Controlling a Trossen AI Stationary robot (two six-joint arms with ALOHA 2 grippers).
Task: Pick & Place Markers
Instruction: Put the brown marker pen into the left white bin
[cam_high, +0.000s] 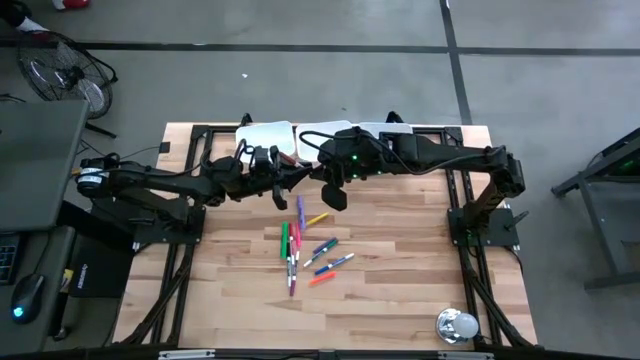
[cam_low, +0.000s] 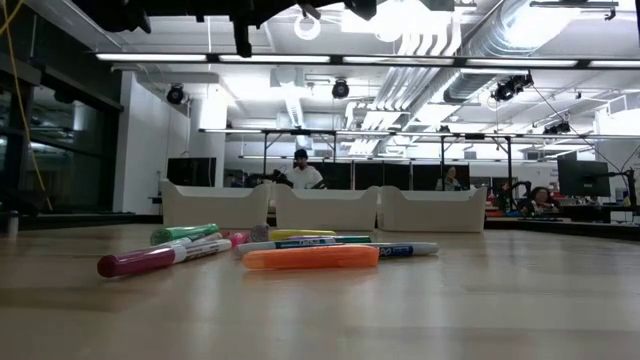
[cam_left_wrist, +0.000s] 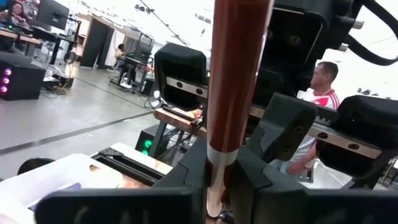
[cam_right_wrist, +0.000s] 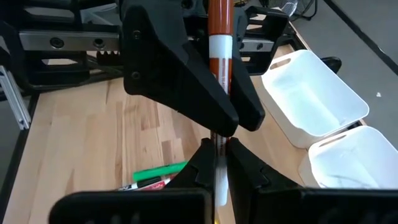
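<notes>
A marker (cam_right_wrist: 219, 25) with a red-brown cap and a white barrel hangs in the air above the table's far half, between both grippers. My left gripper (cam_left_wrist: 217, 180) comes from the left and my right gripper (cam_right_wrist: 219, 165) from the right; they meet tip to tip (cam_high: 300, 176), each shut on this marker. Several other markers (cam_high: 310, 250) in green, purple, pink, yellow, blue and orange lie flat in a loose cluster on the wooden table (cam_high: 400, 290), below and nearer than the grippers. The low view shows them lying side by side (cam_low: 300, 256). My left gripper pinches the marker between its two fingers, one on each side, around the white band below the red-brown part (cam_left_wrist: 221, 155). The red-brown end runs back past the fingers toward the wrist (cam_left_wrist: 239, 62). The marker is clear of the table. My right gripper pinches the white barrel's end (cam_right_wrist: 219, 155) between its two fingertips. The marker runs on straight ahead of these fingers, in between the left fingers (cam_right_wrist: 186, 81). It comes slanting down from the table's right side and holds the marker in the air.
Three white trays stand in a row along the far edge (cam_high: 265, 135) (cam_high: 322, 133) (cam_high: 395, 130); two show beside the right fingers (cam_right_wrist: 311, 93). A shiny round metal object (cam_high: 458, 325) sits at the near right corner. Bare wood lies left and right of the marker cluster.
</notes>
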